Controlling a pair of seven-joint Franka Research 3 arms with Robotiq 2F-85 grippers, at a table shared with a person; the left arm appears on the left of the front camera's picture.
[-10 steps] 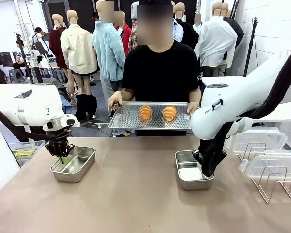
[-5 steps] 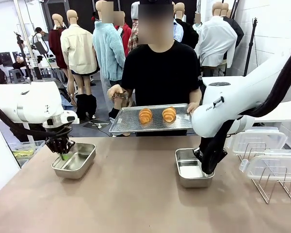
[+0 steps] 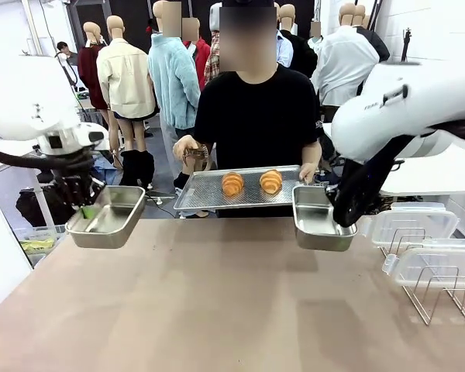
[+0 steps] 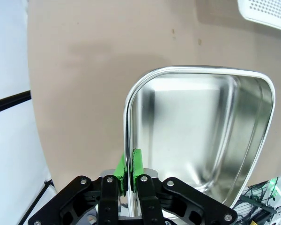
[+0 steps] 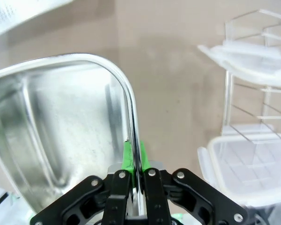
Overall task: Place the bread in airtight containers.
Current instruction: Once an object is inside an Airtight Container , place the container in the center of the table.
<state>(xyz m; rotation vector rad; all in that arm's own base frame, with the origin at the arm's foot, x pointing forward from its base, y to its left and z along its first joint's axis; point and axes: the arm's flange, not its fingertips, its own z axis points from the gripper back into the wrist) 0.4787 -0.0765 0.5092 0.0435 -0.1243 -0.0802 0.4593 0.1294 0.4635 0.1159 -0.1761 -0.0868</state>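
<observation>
Two golden-brown bread rolls lie on a perforated metal tray that a person holds at the table's far edge. My left gripper is shut on the rim of a steel container and holds it in the air at the left. In the left wrist view, the green pads of the left gripper pinch the wall of the empty container. My right gripper is shut on the rim of the second container, raised beside the tray's right end. In the right wrist view, the right gripper clamps that container.
A wire rack with clear plastic lids stands at the table's right; the lids also sit beside the right container. The brown table lies below both containers. One of the person's hands grips the tray's right end; the other holds tongs.
Both arms have lifted their containers off the table, up to the height of the tray. The person has lowered the tray slightly toward the table edge.
</observation>
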